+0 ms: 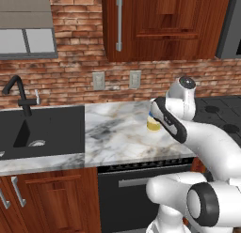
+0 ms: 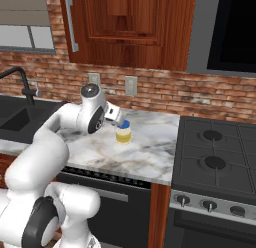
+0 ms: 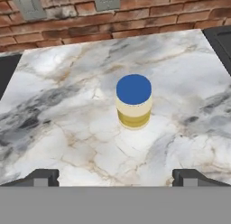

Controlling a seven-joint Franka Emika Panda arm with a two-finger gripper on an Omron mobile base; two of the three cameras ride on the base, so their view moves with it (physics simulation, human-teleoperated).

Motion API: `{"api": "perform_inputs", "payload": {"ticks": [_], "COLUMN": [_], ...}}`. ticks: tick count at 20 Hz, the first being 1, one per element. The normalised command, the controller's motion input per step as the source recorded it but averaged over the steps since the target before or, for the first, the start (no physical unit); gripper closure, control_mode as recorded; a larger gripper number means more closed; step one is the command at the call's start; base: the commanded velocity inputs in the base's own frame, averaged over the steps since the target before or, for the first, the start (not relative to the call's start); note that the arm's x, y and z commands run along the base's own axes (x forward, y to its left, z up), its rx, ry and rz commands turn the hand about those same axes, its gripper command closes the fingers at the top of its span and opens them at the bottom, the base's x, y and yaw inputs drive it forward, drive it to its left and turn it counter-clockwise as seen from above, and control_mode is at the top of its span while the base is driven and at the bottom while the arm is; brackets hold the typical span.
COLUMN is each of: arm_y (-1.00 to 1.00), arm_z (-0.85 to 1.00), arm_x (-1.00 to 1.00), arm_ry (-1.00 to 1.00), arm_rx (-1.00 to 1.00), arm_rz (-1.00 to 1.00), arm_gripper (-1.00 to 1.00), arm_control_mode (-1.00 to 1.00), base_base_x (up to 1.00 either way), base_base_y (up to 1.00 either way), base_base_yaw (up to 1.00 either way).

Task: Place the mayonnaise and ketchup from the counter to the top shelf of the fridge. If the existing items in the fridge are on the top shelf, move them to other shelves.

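Your gripper (image 3: 115, 177) hovers short of the mayonnaise (image 3: 133, 101), fingers (image 3: 41, 177) spread wide and holding nothing. The jar stands upright on the marble surface (image 3: 67, 123), between sink (image 1: 42, 128) and stove (image 2: 220, 157). Keep the blue lid centred between the fingers, move forward and down, and close on the body below the lid.

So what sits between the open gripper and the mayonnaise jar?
Nothing: in the hand view, bare counter separates the gripper from the mayonnaise.
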Motion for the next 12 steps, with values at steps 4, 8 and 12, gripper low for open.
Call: {"api": "perform_inputs", "payload": {"ticks": [4,8,12], "arm_y": [0.00,0.00,-0.05], "arm_z": [-0.18,-0.42,-0.45], "arm_x": [0.42,0.37,0.24], "arm_ry": [0.03,0.00,0.00], "arm_rx": [-0.03,-0.08,-0.08], "arm_rz": [0.00,0.00,0.00], "arm_gripper": [-1.00,-1.00,-1.00], "arm_control_mode": [-1.00,-1.00,-1.00], "base_base_x": [0.00,0.00,0.00], "base_base_y": [0.00,0.00,0.00], "base_base_yaw": [0.00,0.00,0.00]}}
